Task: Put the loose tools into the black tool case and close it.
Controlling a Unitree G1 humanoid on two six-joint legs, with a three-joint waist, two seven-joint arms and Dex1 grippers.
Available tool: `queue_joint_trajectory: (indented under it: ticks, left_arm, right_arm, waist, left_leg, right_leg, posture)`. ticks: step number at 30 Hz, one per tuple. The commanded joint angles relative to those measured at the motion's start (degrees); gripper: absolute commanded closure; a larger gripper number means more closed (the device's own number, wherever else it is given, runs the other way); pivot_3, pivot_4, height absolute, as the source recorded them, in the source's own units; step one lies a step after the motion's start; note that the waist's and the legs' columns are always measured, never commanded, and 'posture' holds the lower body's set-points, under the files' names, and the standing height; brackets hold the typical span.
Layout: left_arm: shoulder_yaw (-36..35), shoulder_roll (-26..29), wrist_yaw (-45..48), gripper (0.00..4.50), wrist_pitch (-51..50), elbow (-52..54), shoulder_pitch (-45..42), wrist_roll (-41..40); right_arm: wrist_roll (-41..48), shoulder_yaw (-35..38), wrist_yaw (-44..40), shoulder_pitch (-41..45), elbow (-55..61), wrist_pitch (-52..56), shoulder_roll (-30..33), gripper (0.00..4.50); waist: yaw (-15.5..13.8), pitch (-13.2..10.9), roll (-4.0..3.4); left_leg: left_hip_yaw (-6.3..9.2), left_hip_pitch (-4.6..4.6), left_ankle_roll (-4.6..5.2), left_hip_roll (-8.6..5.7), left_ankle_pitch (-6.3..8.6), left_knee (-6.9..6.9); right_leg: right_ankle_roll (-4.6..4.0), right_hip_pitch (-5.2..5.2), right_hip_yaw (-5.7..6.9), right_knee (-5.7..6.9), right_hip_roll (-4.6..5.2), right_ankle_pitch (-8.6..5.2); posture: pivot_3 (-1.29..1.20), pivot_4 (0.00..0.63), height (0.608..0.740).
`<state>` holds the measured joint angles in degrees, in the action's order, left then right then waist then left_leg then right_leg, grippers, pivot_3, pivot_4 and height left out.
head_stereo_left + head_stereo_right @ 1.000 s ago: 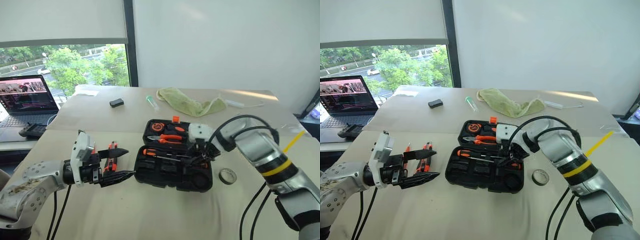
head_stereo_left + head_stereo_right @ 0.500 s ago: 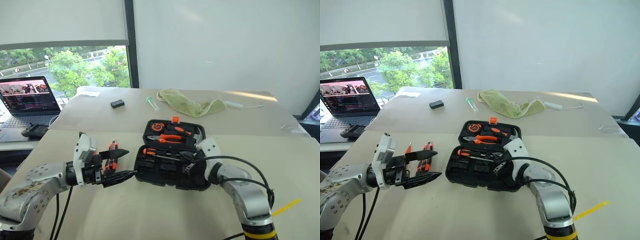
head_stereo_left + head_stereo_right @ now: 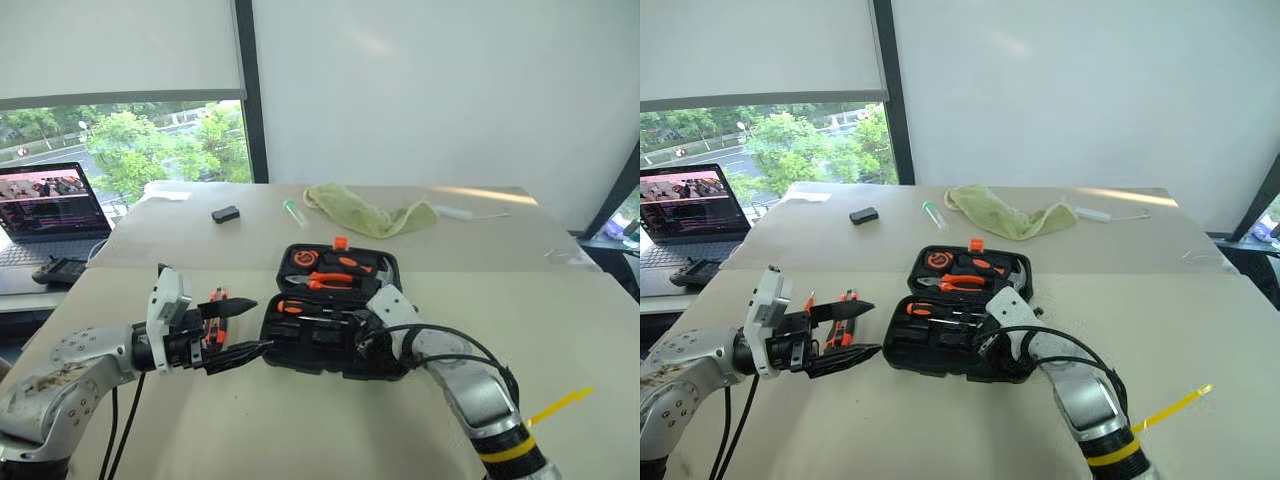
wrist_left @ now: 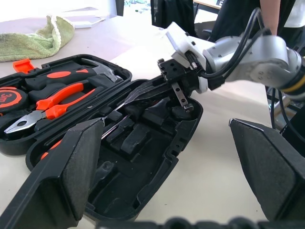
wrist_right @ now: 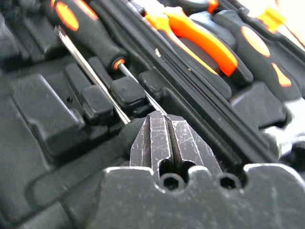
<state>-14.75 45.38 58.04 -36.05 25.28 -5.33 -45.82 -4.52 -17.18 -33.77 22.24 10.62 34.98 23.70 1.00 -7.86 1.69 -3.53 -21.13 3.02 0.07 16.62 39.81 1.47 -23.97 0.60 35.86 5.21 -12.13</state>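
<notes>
A flat black plastic tool case (image 3: 330,335) with moulded slots lies open in the middle of the head view, on a beige table (image 3: 300,430). Its far half holds orange-handled pliers (image 3: 322,283), a round orange-and-black tape measure (image 3: 299,259) and a hammer. In the near half lie two long screwdrivers with orange-and-black handles (image 3: 305,309), one handle at the left end and the other at the right — their thin shafts run opposite ways across the slots.

The right gripper (image 5: 167,143) sits low over the near half of the case, at the right end, with its two black fingers pressed together and holding nothing; in the right wrist view the tips hover just past the screwdriver shafts.

The left gripper (image 3: 237,326) hangs at the left of the frame, just beside the case's left edge, its fingers spread wide and empty. Behind it on the table lie a black-and-orange utility knife (image 3: 844,320) and a small orange screwdriver (image 3: 810,303), partly hidden by the fingers.

In the upper part of the frame sit a crumpled green cloth (image 3: 365,212), a small black box (image 3: 226,214) and a small clear tube (image 3: 292,210). An open laptop (image 3: 48,215) stands at the far left edge.
</notes>
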Motion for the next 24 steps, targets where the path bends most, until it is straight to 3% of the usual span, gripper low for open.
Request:
queue_joint_trajectory:
  ticks: [1, 3, 5, 7, 12, 16, 20, 24]
  left_arm:
    - [-1.41, -0.04, -1.37, 0.00, 1.19, 1.69, 0.83, 0.25]
    - [-2.31, -0.35, -3.29, 0.00, 0.61, 1.88, 1.40, 0.17]
    - [-3.87, -1.25, -7.06, 0.00, -0.45, 1.63, 1.71, -0.15]
    - [-4.98, -1.84, -10.29, 0.00, -1.62, 1.04, 1.60, -0.31]
    - [-5.42, -4.06, -28.97, 0.00, -10.40, 1.39, -2.06, 3.63]
    - [-3.16, -3.15, -42.83, 0.00, -33.16, -0.87, -12.33, 3.68]
    - [-2.02, -5.69, -49.42, 0.00, -45.48, -6.35, -22.27, 6.85]
    - [1.58, -5.72, -50.77, 0.00, -49.68, -10.68, -28.94, 10.33]
  right_arm:
    - [0.87, -2.19, -2.86, -2.43, -3.41, 2.05, 0.68, 4.41]
    - [4.55, 2.37, -2.47, -3.18, 1.49, -0.79, -0.74, 4.41]
    - [13.50, 9.77, -4.08, -5.82, 9.34, -10.97, -4.41, 4.41]
    - [19.60, 14.42, -5.62, -7.13, 14.94, -8.07, -4.74, 4.41]
    - [32.02, 21.53, -12.67, -10.80, 27.00, -2.99, 3.42, 3.05]
    - [39.61, 27.95, -16.86, -12.10, 30.51, -0.58, 11.54, 1.61]
    - [45.43, 31.51, -19.55, -12.39, 31.48, 0.64, 17.50, 0.17]
    - [45.82, 33.11, -19.50, -13.23, 31.58, -1.97, 19.59, 0.05]
  waist:
    - [-0.15, 0.13, 0.17]
    - [-0.20, 0.13, 0.19]
    - [-0.42, 0.09, 0.15]
    - [-0.44, -0.15, -0.01]
    - [-0.72, -0.33, -0.17]
    - [-1.38, -0.45, 0.11]
    - [-1.63, -0.50, 0.19]
    - [-1.34, -0.55, 0.28]
  left_leg:
    - [0.02, 0.01, -0.05, 0.06, -0.02, -0.06]
    - [0.02, -0.01, -0.14, 0.15, -0.01, -0.08]
    - [0.03, -0.10, -0.15, 0.19, -0.01, -0.09]
    - [0.06, -0.30, -0.14, 0.19, -0.01, -0.11]
    - [0.14, -0.53, -0.07, 0.14, 0.03, -0.02]
    - [0.23, -0.52, -0.11, 0.09, -0.01, 0.00]
    - [0.24, -0.47, -0.12, -0.03, -0.03, 0.02]
    - [0.23, -0.52, -0.14, -0.02, -0.03, -0.07]
  right_leg:
    - [-0.07, -0.01, 0.04, 0.00, -0.04, -0.05]
    - [-0.14, -0.04, 0.06, 0.02, -0.08, -0.10]
    - [-0.14, -0.10, 0.07, 0.02, -0.06, -0.10]
    - [-0.12, -0.26, 0.09, -0.01, -0.05, -0.11]
    - [0.02, -0.32, 0.14, -0.08, 0.08, -0.01]
    - [0.03, -0.28, 0.21, -0.05, 0.05, 0.00]
    - [0.06, -0.25, 0.17, -0.01, 0.05, 0.01]
    - [0.05, -0.33, 0.12, -0.07, -0.02, 0.01]
  posture:
    - [0.00, 0.150, 0.740]
    - [0.00, 0.150, 0.740]
    - [0.00, 0.150, 0.740]
    - [0.00, 0.150, 0.740]
    - [0.00, 0.150, 0.740]
    - [0.00, 0.150, 0.740]
    - [0.00, 0.150, 0.740]
    - [0.00, 0.150, 0.740]
